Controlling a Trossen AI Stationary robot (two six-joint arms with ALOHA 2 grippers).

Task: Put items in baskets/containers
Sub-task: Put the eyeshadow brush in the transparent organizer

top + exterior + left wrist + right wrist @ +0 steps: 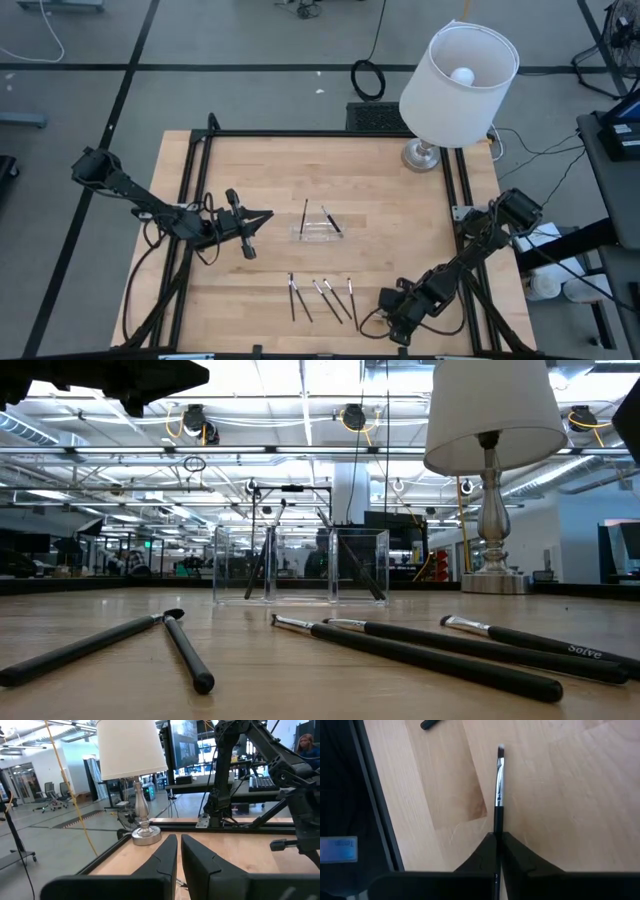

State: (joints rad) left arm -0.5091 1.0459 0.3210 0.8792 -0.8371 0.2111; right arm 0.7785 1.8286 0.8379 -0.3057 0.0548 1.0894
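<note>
**Mia:** How many brushes did you count?

**Tom:** Closest to the near edge, the right gripper (498, 836) was squeezed tight on one thin black brush (499, 790). Its silver neck and tiny tip stuck out in front. Five more brushes (430, 655) lay loose on the table (400, 230), just a bit farther in. Two of them made a V.

**Mia:** And the box?

**Tom:** There was one clear tray (300, 532) in the middle of the table. At least two brushes leaned inside it.

**Mia:** Where was the other arm?

**Tom:** The left gripper (178, 837) was to the left of the tray, not touching it. Its fingers were almost together and held nothing.

**Mia:** What was behind?

**Tom:** The table was pale wood with a black frame. One lamp (458, 60) with a white shade stood at the far right corner. The room beyond was big, with ceiling lights (200, 425) and pipes.
</note>
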